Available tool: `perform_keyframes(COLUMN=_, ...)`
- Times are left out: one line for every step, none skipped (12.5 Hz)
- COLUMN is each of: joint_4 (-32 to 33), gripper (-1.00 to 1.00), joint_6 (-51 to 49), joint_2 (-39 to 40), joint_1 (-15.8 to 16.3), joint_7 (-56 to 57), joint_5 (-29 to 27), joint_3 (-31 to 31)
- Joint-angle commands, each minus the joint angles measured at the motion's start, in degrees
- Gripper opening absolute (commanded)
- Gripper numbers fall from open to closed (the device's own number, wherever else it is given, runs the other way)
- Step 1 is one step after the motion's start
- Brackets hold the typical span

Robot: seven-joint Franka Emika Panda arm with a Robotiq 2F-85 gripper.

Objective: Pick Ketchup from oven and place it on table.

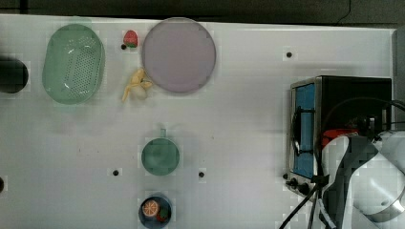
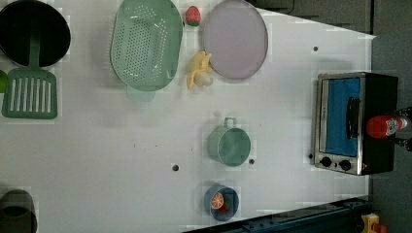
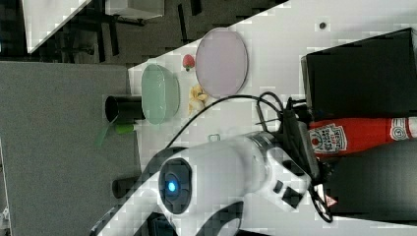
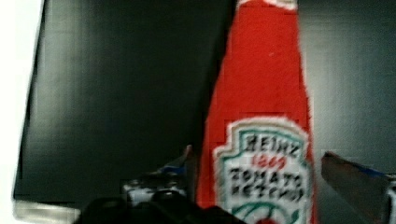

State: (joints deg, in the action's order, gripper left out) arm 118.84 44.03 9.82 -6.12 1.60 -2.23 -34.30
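Note:
The Ketchup (image 4: 266, 93), a red bottle with a white label, lies on its side on the black top of the oven (image 2: 340, 121). It also shows as Ketchup (image 3: 359, 135) and Ketchup (image 2: 384, 126), with its white cap pointing away from my arm. My gripper (image 4: 257, 156) straddles the labelled part of the bottle. One finger (image 4: 187, 161) is close against the bottle's side. The other finger (image 4: 350, 177) stands a little off it, so the jaws look open. My white arm (image 1: 363, 181) covers part of the oven (image 1: 353, 95) on the table (image 1: 239, 119).
On the table are a green colander (image 1: 73, 63), a pink plate (image 1: 178, 55), a strawberry (image 1: 130, 38), a peeled banana (image 1: 137, 86), a green cup (image 1: 160, 156) and a blue bowl (image 1: 154, 210) of fruit. A black pot (image 2: 31, 31) and green spatula (image 2: 30, 92) lie at the left view's left.

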Motion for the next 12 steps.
perform_keyframes(joint_4=-1.3, gripper=0.16, joint_6=-1.2, joint_2=-0.1, joint_1=-0.4, joint_7=-1.7, joint_5=-1.4, joint_3=1.0)
perform_keyframes(joint_4=-1.5, gripper=0.01, joint_6=-1.1, joint_2=0.0, joint_1=-0.4, joint_7=-1.7, joint_5=-1.4, joint_3=1.0)
perform_keyframes(joint_4=-1.9, gripper=0.01, joint_6=-1.2, joint_2=-0.2, joint_1=-0.4, joint_7=-1.7, joint_5=-1.4, joint_3=1.0)
perform_keyframes(joint_4=-4.7, gripper=0.01, joint_6=-2.7, joint_2=-2.3, joint_1=0.4, joint_7=-1.7, joint_5=-1.4, joint_3=2.4)
perform_keyframes(joint_4=-5.9, gripper=0.01, joint_6=-5.3, joint_2=-3.5, joint_1=1.0, joint_7=-1.7, joint_5=-1.4, joint_3=3.4)
perform_keyframes(joint_4=-7.1, gripper=0.01, joint_6=-9.0, joint_2=-5.0, joint_1=1.5, joint_7=-1.7, joint_5=-1.4, joint_3=4.5)
perform_keyframes(joint_4=-8.1, gripper=0.01, joint_6=-13.5, joint_2=-6.4, joint_1=2.0, joint_7=-1.8, joint_5=-1.4, joint_3=5.8)
perform_keyframes(joint_4=-8.9, gripper=0.01, joint_6=-17.6, joint_2=-8.0, joint_1=2.3, joint_7=-2.3, joint_5=-1.4, joint_3=7.3)
perform_keyframes(joint_4=-9.3, gripper=0.01, joint_6=-20.2, joint_2=-9.7, joint_1=2.7, joint_7=-3.6, joint_5=-1.4, joint_3=8.9)
perform_keyframes(joint_4=-9.2, gripper=0.01, joint_6=-21.5, joint_2=-11.9, joint_1=2.9, joint_7=-5.6, joint_5=-1.1, joint_3=11.1)
perform_keyframes(joint_4=-8.7, gripper=0.01, joint_6=-22.6, joint_2=-14.3, joint_1=3.1, joint_7=-7.2, joint_5=-1.0, joint_3=14.8)
perform_keyframes(joint_4=-8.3, gripper=0.01, joint_6=-23.2, joint_2=-15.1, joint_1=3.2, joint_7=-8.0, joint_5=-1.0, joint_3=16.9)
